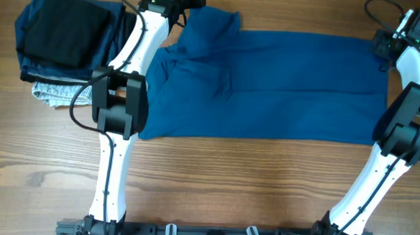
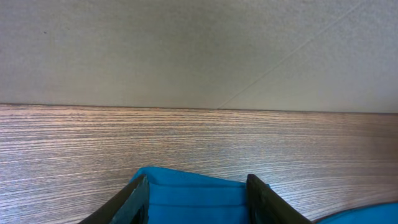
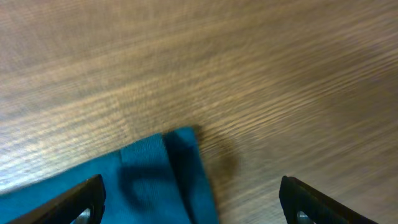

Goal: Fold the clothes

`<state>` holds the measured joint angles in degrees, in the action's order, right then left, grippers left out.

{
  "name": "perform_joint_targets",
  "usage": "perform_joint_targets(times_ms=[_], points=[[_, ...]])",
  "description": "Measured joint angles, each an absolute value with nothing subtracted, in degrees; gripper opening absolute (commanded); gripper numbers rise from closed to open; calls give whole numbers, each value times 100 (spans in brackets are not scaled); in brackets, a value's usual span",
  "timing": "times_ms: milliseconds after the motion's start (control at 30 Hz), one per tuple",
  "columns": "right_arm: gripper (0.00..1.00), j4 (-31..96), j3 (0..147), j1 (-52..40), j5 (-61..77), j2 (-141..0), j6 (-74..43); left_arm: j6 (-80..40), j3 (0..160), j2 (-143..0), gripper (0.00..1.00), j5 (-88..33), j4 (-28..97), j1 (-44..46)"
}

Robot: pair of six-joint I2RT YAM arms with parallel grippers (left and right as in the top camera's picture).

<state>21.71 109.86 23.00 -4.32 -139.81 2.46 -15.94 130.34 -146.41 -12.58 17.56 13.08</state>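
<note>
Wood table (image 1: 214,175) carries the shirt (image 1: 284,85), spread flat across the upper middle of the overhead frame. Folded stack (image 1: 63,31) sits upper left. Left pincer (image 2: 196,180), top left of centre, hovers part open over a bunched shirt edge. Right pincer (image 3: 191,183), upper right, gapes wide above the shirt's corner, holding nothing.

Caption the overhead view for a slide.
Blue T-shirt spread on the wooden table, left arm and right arm at its far edge, folded garments stacked beside.
</note>
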Motion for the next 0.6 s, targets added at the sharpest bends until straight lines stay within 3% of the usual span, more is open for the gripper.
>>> perform_joint_targets(times_ms=[100,200,333,400,600], points=[[90,2069,10986,2305,-224,-14116,211,-1531,13034,-14641,50,-1216,1765,1308],[80,2060,10986,2309,-36,-14138,191,-1509,13034,-14641,51,-1135,1817,1308],[55,2051,10986,2307,108,-14156,163,-1505,13034,-14641,56,-1076,1896,1308],[38,2062,10986,2307,128,-14156,165,-1490,13034,-14641,58,-1057,1907,1308],[29,2084,10986,2303,193,-14156,209,-1424,13034,-14641,74,-1048,1907,1308]])
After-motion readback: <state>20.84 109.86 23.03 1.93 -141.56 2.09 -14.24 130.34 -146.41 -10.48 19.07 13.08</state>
